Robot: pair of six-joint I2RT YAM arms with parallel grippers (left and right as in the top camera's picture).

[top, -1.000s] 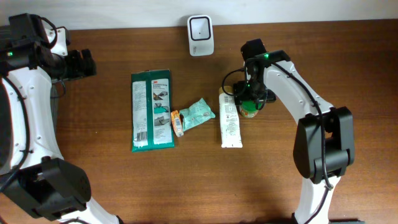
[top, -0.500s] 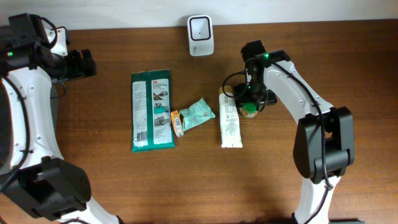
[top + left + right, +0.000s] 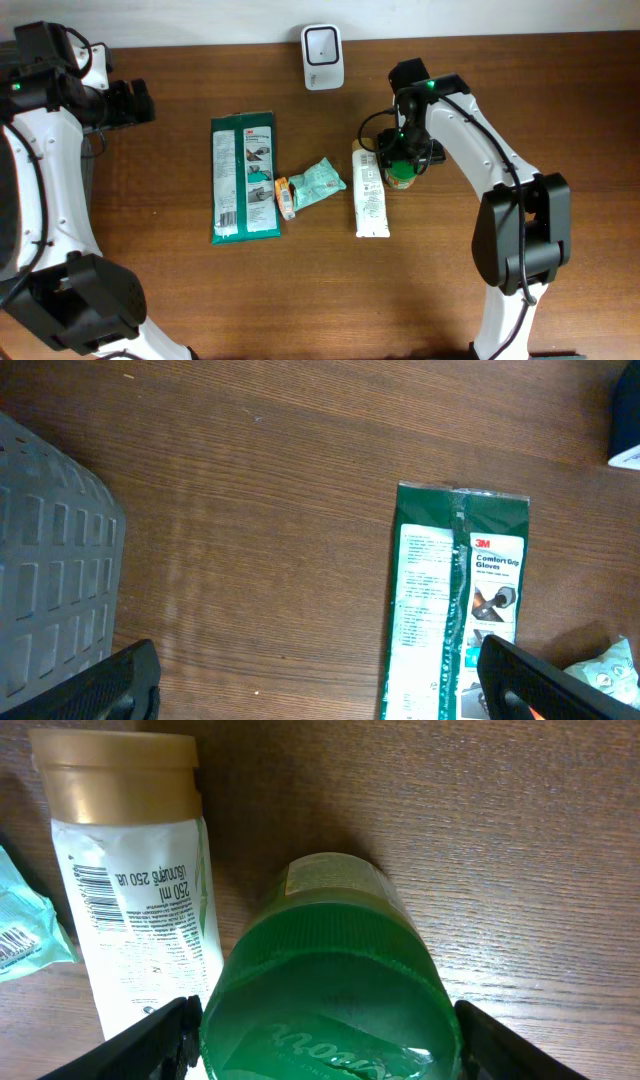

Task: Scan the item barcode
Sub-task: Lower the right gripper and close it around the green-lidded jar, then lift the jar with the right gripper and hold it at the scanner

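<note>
A jar with a green lid (image 3: 330, 990) stands on the wooden table beside a white tube (image 3: 140, 890). My right gripper (image 3: 325, 1030) is over it, one finger on each side of the lid, but it is not yet shut on the jar. From overhead the jar (image 3: 402, 178) is mostly hidden under the right gripper (image 3: 402, 170). The white barcode scanner (image 3: 322, 44) stands at the table's back edge. My left gripper (image 3: 138, 102) hangs open at the far left, and its own view shows the gripper (image 3: 320, 685) holding nothing above bare wood.
A green 3M glove pack (image 3: 244, 178) lies left of centre, also showing as a green pack (image 3: 455, 600) in the left wrist view. A teal pouch (image 3: 318, 182) and a small orange item (image 3: 285, 197) lie between it and the tube (image 3: 370, 190). A grey basket (image 3: 50, 560) sits at the far left.
The right gripper's fingers have drawn in slightly around the jar's lid. The left arm and the other items have not moved.
</note>
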